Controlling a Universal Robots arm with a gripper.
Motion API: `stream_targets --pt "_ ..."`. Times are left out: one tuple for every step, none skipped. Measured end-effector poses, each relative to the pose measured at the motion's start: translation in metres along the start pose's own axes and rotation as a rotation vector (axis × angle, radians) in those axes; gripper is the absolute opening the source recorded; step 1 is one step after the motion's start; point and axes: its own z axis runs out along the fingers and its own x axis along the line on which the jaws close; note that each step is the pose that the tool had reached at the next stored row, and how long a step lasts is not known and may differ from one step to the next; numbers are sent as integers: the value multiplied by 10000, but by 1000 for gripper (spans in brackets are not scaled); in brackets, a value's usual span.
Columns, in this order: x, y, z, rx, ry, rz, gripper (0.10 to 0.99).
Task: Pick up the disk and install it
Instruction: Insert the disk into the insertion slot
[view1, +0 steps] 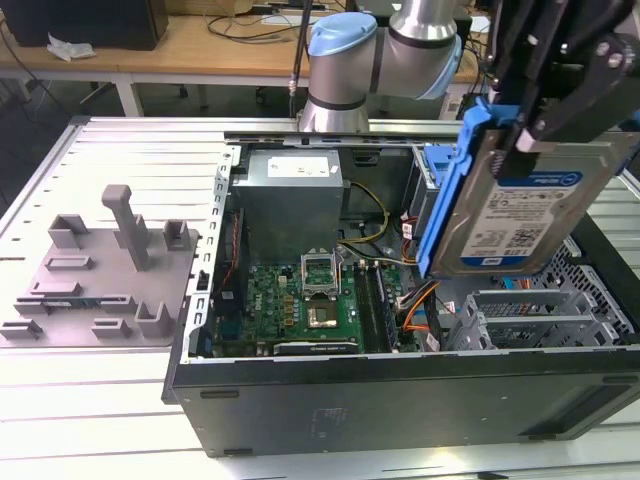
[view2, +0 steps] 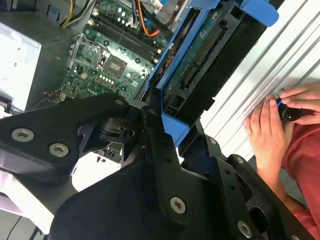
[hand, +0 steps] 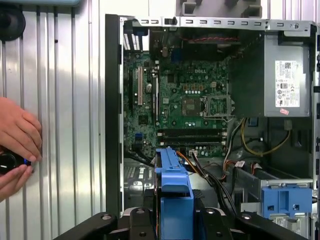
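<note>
The disk (view1: 520, 215), a silver hard drive with a white-and-blue label in a blue plastic carrier, hangs tilted above the right side of the open computer case (view1: 400, 390) in the exterior view. My gripper (view1: 535, 120) is shut on its upper end. The second wrist view looks at the disk's underside (view2: 200, 60) with its green circuit board, clamped between the black fingers (view2: 152, 130). Seen from the first wrist view, the carrier's blue edge (hand: 174, 185) juts out from the gripper (hand: 175, 222), over the case's cabling.
Inside the case lie the motherboard (view1: 310, 300), the grey power supply (view1: 290, 190), a metal drive cage (view1: 530, 315) and another blue carrier (hand: 285, 197). A grey moulded fixture tray (view1: 100, 270) sits on the exterior view's left. A person's hands (hand: 17, 135) rest beside the case.
</note>
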Motion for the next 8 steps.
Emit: stream_targets --pt "-1 -32 0 -1 1 2 369" --pt "-1 -76 1 0 0 4 369" --pt "-1 -111 2 0 -1 6 369" --pt "-2 -143 2 0 1 9 369" --pt "-2 -177 3 0 0 11 369" --pt "-2 -208 4 0 0 11 369" --pt "-3 -233 4 0 0 11 369" --pt "-3 -254 6 0 -1 10 369"
